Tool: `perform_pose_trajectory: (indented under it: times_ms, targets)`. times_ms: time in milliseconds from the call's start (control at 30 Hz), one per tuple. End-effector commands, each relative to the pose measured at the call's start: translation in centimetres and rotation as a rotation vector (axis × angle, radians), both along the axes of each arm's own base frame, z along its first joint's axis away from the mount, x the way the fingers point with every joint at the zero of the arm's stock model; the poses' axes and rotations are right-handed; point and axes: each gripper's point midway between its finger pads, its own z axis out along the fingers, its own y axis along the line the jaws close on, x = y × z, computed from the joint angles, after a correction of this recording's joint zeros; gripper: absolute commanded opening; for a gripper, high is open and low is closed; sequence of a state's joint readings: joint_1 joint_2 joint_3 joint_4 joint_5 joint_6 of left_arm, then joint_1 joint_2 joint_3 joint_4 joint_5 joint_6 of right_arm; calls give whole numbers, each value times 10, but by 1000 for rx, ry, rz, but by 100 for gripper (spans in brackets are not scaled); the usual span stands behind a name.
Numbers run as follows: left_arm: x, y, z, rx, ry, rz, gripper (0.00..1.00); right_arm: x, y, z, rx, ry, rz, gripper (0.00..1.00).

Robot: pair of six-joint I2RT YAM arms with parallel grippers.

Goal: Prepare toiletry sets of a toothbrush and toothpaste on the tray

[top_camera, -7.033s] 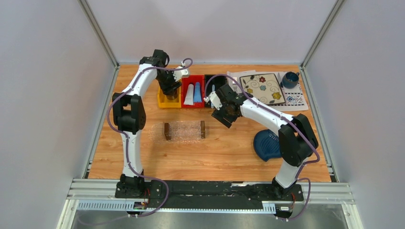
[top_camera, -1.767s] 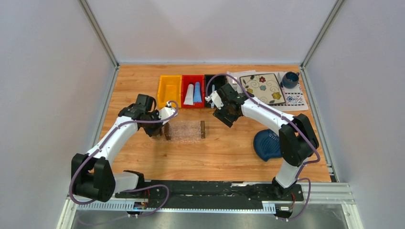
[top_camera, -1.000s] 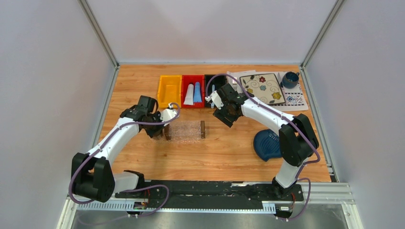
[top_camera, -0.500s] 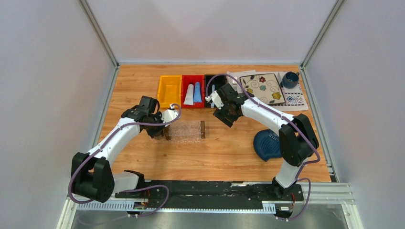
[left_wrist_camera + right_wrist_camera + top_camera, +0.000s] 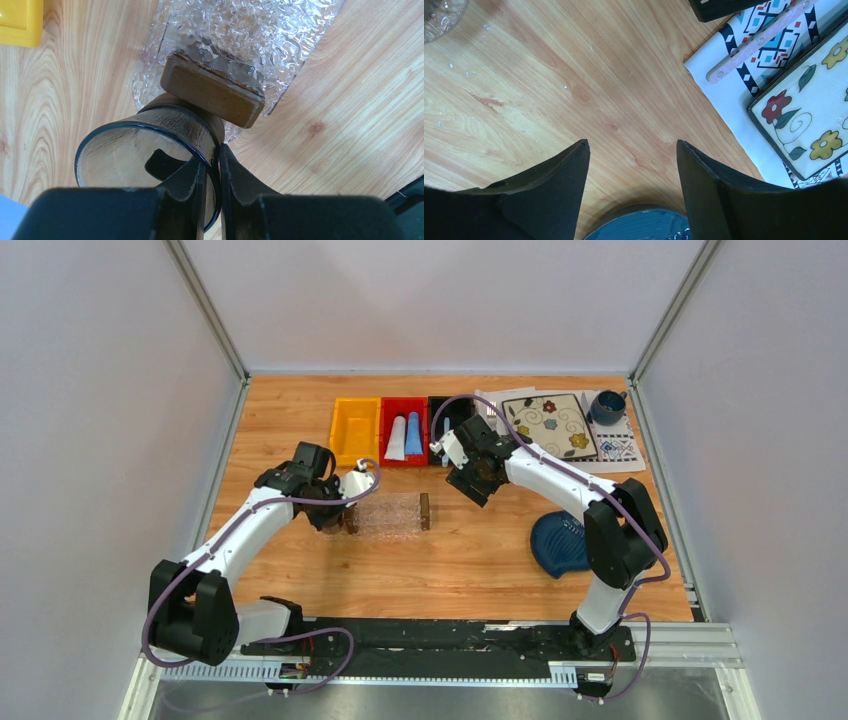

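Left hand (image 5: 211,162) pinches glass (image 5: 165,117) rim — beside tray (image 5: 235,30).

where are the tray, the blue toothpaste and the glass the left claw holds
tray (image 5: 388,514), top external view, its clear textured floor
blue toothpaste (image 5: 413,433), top external view, middle of the tube
glass (image 5: 167,116), left wrist view, its brownish side wall

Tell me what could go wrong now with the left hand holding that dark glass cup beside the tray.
The left hand pinches the glass cup at just one spot on its rim, so the cup may tilt or slip. The cup also sits close against the brown end block of the tray, so a sideways move could shove the tray or catch on it.
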State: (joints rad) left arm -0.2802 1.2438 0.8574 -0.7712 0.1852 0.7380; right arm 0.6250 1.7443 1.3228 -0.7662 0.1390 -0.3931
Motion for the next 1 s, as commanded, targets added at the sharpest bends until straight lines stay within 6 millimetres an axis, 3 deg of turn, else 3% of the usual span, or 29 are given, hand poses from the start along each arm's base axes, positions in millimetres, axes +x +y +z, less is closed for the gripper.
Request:
perform_pose_trajectory:
  times_ms: [0, 333, 667, 967]
  targets:
    - [-2, 3, 6, 10, -19, -2, 0, 2, 0, 9, 8, -30, 3, 69]
    - [-1, 6, 5, 31, -19, -1, 1, 1, 1, 8, 4, -27, 6, 69]
    - [1, 9, 7, 44, -27, 12, 23, 1, 1, 8, 1, -27, 8, 69]
    - [4, 10, 14, 50, -43, 20, 36, 1, 2, 8, 0, -28, 12, 68]
